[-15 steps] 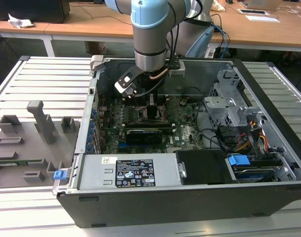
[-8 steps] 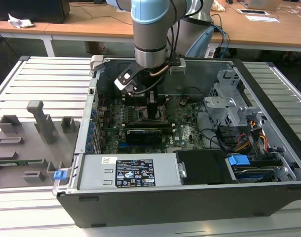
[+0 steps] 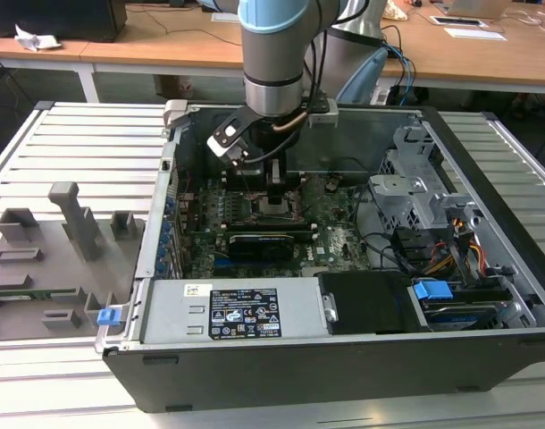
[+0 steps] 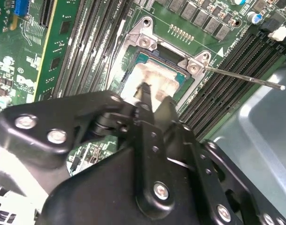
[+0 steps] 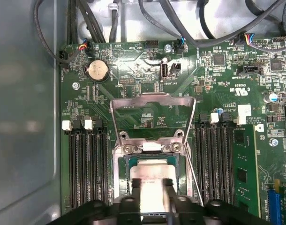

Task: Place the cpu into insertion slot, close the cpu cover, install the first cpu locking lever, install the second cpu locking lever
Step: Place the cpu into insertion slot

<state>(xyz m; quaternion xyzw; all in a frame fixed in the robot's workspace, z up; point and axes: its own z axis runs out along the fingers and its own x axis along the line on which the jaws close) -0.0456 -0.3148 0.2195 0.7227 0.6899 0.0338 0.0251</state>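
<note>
The cpu (image 5: 152, 169), a pale silver square chip, lies within the insertion slot (image 5: 125, 174), a dark socket with metal edging on the green board. In the second wrist view the cpu (image 4: 154, 77) shows just beyond my gripper (image 4: 152, 101). My gripper (image 5: 151, 190) hovers right over the chip, close to or touching its top. The cpu cover (image 5: 152, 97), a thin grey metal frame, stands swung up behind the socket. A thin locking lever (image 4: 241, 77) sticks out sideways, and a second lever (image 5: 192, 171) runs along the socket's edge. My gripper (image 3: 277, 192) hangs inside the open computer case.
Black memory slots (image 5: 84, 164) flank the socket on both sides. A coin battery (image 5: 97, 70) and cables (image 5: 86, 21) lie beyond the cover. A black card (image 3: 259, 241), power supply (image 3: 241, 313) and drive cage (image 3: 415, 188) fill the case. Grey fixtures (image 3: 49, 241) sit on the exterior view's left.
</note>
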